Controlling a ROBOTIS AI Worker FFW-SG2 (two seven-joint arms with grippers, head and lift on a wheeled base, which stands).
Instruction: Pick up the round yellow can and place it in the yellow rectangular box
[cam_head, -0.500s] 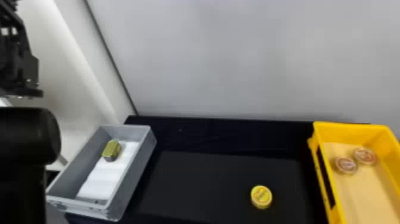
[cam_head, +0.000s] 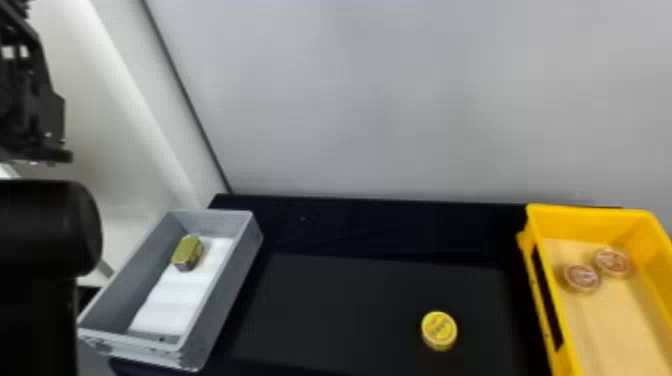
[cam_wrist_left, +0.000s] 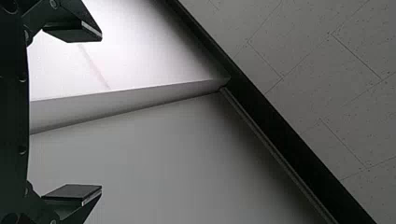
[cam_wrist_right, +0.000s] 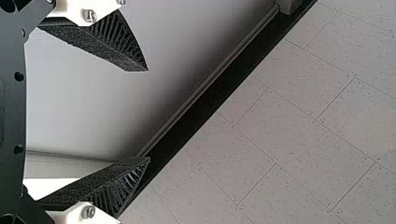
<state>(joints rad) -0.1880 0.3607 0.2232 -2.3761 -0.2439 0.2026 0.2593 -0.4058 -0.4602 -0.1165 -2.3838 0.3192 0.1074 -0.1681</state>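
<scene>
Yellow can on the table, both tools spread wide

The yellow can (cam_head: 439, 330) is on the black table (cam_head: 350, 310), between the two boxes and towards the near side. It sits closer to the yellow box (cam_head: 590, 217) than to the grey box (cam_head: 235, 285), apart from both.

The left tool (cam_wrist_left: 102, 112) has its two fingers well apart, with a wide gap between them. The right tool (cam_wrist_right: 149, 115) is the same, its ribbed fingers held far from each other. Tiled ceiling (cam_wrist_right: 303, 140) and pale wall lie beyond the fingers in both wrist views. The left arm (cam_head: 45, 230) stands at the left edge of the head view, left of the grey box.

On the right, the yellow box has a tan base (cam_head: 612, 330). Two round tins rest on it in the far part: the left tin (cam_head: 581, 278) a little nearer, the right tin (cam_head: 613, 261) just beside it.

On the left, the grey box holds a white sheet (cam_head: 165, 307) and, towards its far end, a green-gold block (cam_head: 188, 251). Behind the table rises a grey wall (cam_head: 400, 100).
</scene>
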